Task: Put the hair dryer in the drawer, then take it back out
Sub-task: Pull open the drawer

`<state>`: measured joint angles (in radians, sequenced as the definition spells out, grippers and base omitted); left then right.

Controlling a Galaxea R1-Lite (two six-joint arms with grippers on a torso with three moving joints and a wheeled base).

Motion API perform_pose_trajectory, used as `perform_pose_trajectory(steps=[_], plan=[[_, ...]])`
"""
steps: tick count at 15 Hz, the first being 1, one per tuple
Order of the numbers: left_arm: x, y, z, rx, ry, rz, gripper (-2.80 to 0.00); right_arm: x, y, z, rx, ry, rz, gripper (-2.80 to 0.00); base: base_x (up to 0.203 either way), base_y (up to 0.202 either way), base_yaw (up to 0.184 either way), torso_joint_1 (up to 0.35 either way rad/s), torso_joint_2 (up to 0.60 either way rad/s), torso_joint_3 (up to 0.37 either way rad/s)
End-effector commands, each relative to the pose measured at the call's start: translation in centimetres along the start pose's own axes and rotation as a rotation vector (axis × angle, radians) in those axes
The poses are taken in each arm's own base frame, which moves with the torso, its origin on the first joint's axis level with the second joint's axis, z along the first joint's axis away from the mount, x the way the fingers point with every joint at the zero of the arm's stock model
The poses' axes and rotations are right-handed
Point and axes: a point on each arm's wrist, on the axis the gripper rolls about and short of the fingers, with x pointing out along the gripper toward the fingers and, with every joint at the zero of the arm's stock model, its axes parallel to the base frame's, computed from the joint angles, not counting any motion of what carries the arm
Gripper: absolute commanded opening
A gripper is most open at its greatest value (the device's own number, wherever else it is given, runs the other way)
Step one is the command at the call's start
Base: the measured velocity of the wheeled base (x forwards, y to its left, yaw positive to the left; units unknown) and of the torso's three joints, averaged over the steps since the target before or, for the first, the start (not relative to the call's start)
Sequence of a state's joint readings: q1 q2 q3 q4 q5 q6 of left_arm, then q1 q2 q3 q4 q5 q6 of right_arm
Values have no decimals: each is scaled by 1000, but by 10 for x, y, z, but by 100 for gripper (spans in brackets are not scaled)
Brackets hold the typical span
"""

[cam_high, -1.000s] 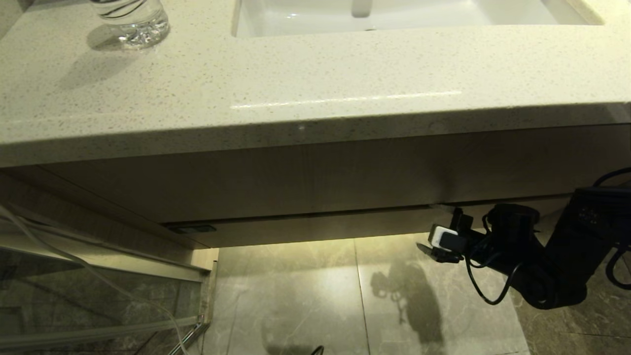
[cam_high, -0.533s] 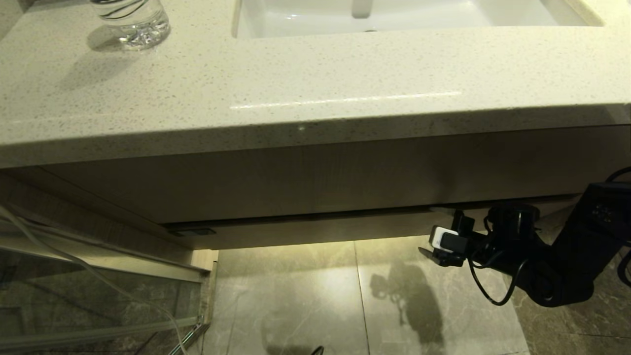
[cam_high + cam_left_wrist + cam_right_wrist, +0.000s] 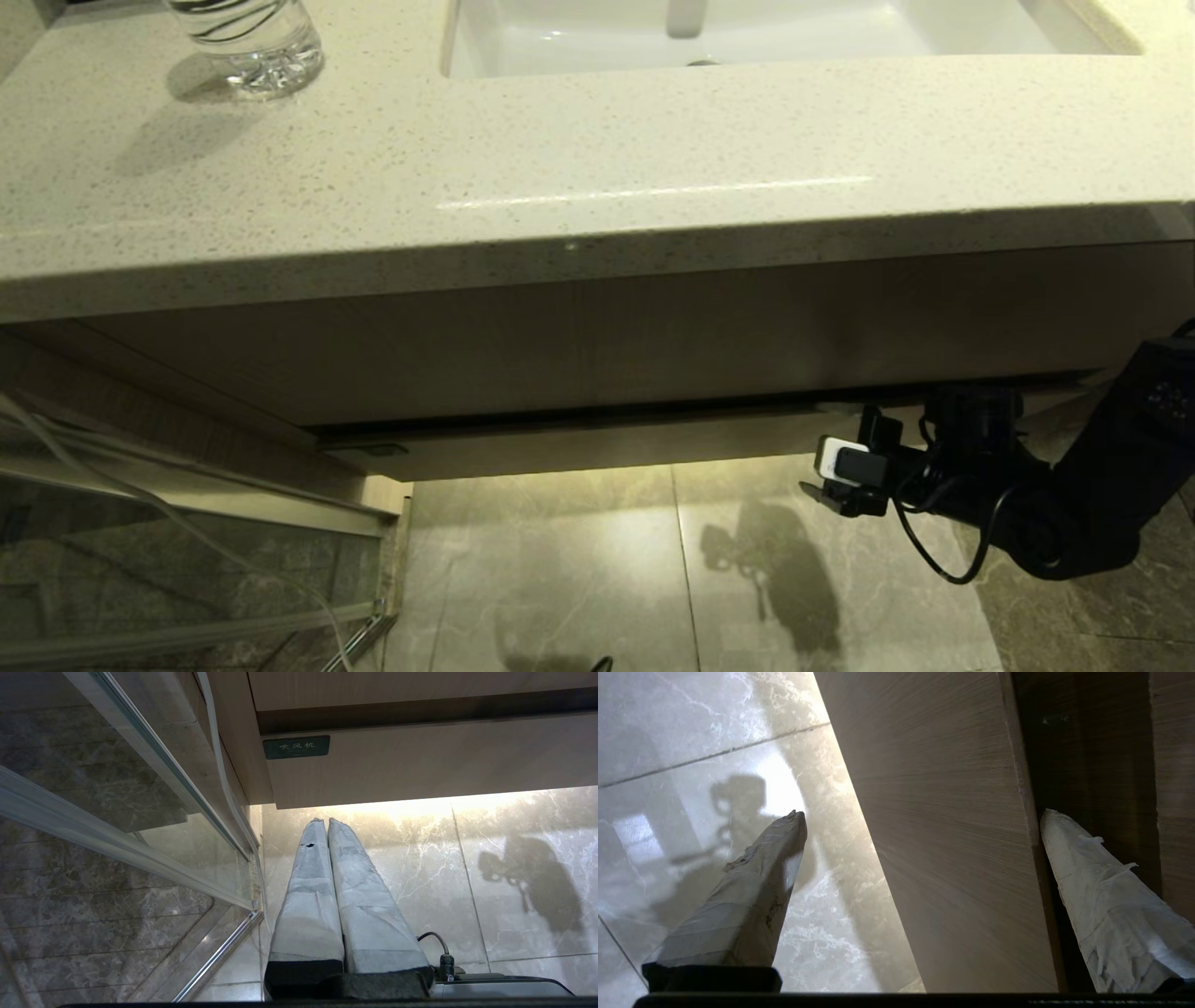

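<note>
The drawer [image 3: 597, 448] shows as a narrow light-wood front strip under the taller panel, with a dark gap along its top. My right gripper [image 3: 845, 457] is at the strip's right end, open. In the right wrist view the gripper [image 3: 923, 813] straddles the strip [image 3: 952, 835]: one taped finger [image 3: 1092, 896] lies in the dark gap behind its top edge, the other finger [image 3: 752, 886] hangs over the floor. The hair dryer is out of view. My left gripper [image 3: 326, 821] is shut on nothing, parked low by the drawer's left end [image 3: 420, 760].
A speckled countertop [image 3: 560, 140] overhangs the taller wood panel [image 3: 653, 327], with a sink [image 3: 747, 28] and a clear bottle [image 3: 247, 42] on top. A glass partition [image 3: 140, 560] stands at the left. Marble floor [image 3: 597, 560] lies below. A small green label [image 3: 296, 747] marks the drawer front.
The drawer's front strip has come slightly outward, and the dark gap above it is wider. My right gripper moved with it and the forearm sank a little.
</note>
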<state>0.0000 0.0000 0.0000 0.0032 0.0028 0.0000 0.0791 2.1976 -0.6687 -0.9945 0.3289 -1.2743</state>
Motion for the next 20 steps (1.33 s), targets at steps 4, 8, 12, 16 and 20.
perform_pose_trajectory(steps=[4,8,12,16,20], plan=[[0,0,0,0,0,0,-280,-7,1,2,-28,9,21,0,0,0,0,0,0,0],[0,0,0,0,0,0,-280,-12,2,3,-51,14,27,0,0,0,0,0,0,0],[0,0,0,0,0,1,-280,-19,-4,7,-53,9,25,0,0,0,0,0,0,0],[0,0,0,0,0,1,-280,-27,-7,10,-59,22,43,0,0,0,0,0,0,0],[0,0,0,0,0,2,-280,-39,-9,13,-74,115,46,0,0,0,0,0,0,0]])
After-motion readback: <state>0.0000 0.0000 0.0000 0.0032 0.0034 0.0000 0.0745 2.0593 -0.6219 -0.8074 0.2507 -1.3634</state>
